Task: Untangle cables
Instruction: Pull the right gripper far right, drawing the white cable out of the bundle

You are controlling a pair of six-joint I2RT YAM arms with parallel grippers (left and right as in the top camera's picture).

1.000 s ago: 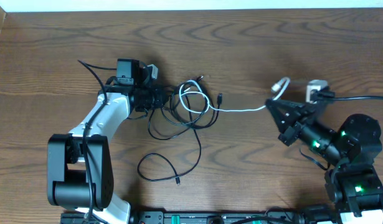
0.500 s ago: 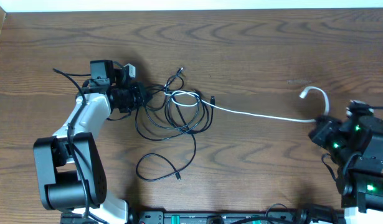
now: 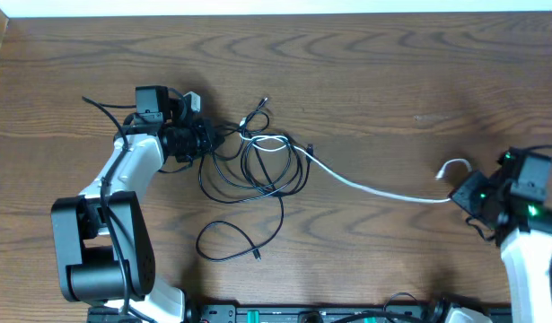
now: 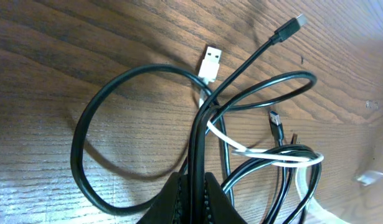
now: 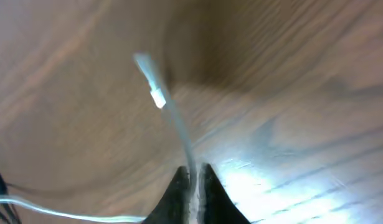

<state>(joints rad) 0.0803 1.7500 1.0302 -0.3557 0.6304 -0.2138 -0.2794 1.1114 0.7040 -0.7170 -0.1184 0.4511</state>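
Left fingers [image 4: 195, 186] are pinched narrow on what look like two strands of the black cables [image 4: 197, 143], right at the edge of the knot. Right fingers [image 5: 194, 177] are closed thin on the white cable [image 5: 174, 127], a little back from its free end, which curls on past them. My right wrist view is blurred, so I judge that grip from the cord running straight into the closed tips.

From overhead, the black cables lie in a loose nest of overlapping loops on the left part of the table [image 3: 392, 72]. One tail trails toward the robot's base and ends in a small plug [image 3: 258, 260]. The white cable leaves that nest in a long shallow line across the wood to my right arm, well apart from the knot at that end. Inside the nest it makes a loop threaded among the black ones. Its flat white USB plug [image 4: 210, 62] lies on the wood just beside a black crossing.

All of it looks light, limp and smooth-jacketed: thin round cord with too little stiffness to resist a pull, so I expect it to drag its neighbours along. The plugs are wider and hard-edged, and I take them for the likely snag points. I would take hold on bare cord close to a plug, not mid-loop, and pull gently, since a hard tug could cinch the loops tighter. The table is dark, matte, grained wood, probably offering mild friction.
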